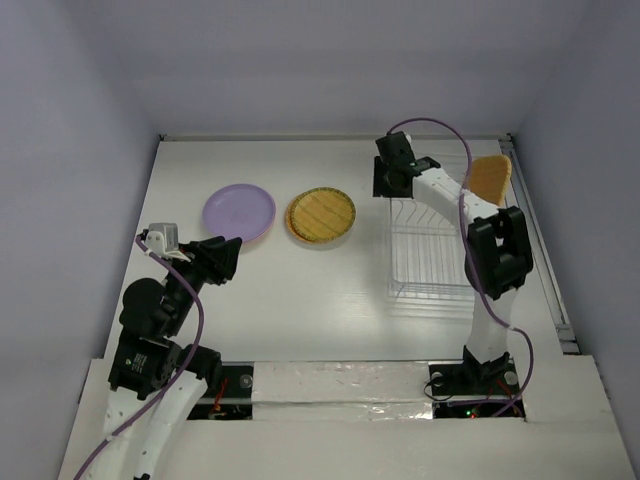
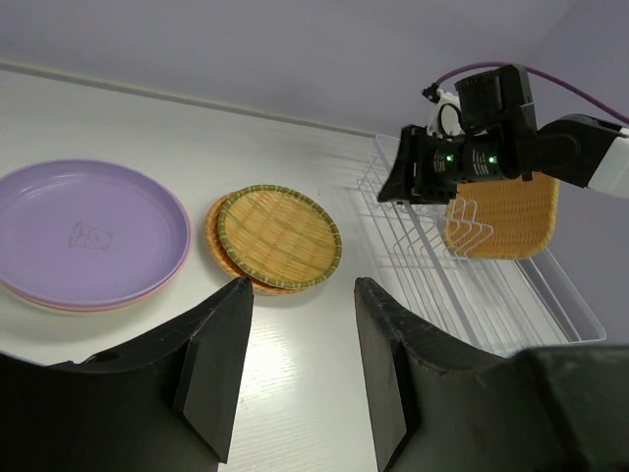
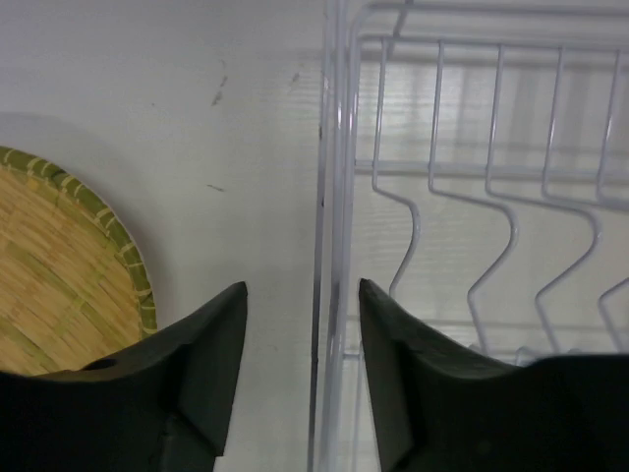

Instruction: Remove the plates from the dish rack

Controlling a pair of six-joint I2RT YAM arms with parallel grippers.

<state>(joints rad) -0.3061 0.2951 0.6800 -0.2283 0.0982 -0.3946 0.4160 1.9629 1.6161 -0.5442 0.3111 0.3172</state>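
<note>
White tabletop [image 1: 300,295], pale lavender walls [image 1: 300,70]; left gripper [image 1: 232,246], jaws parted, nothing held, just short of the lavender plate [image 1: 239,212] lying flat; two round woven plates [image 1: 320,215] stacked beside it; right gripper [image 1: 388,188], jaws parted, nothing held, above the left rim of the dish rack [image 1: 430,262]; squarish orange plate [image 1: 491,177] upright at the rack's far end.

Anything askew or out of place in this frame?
Minor only: the top woven plate sits offset on the orange plate under it, beside the lavender plate. Nothing looks spilled or broken.
</note>
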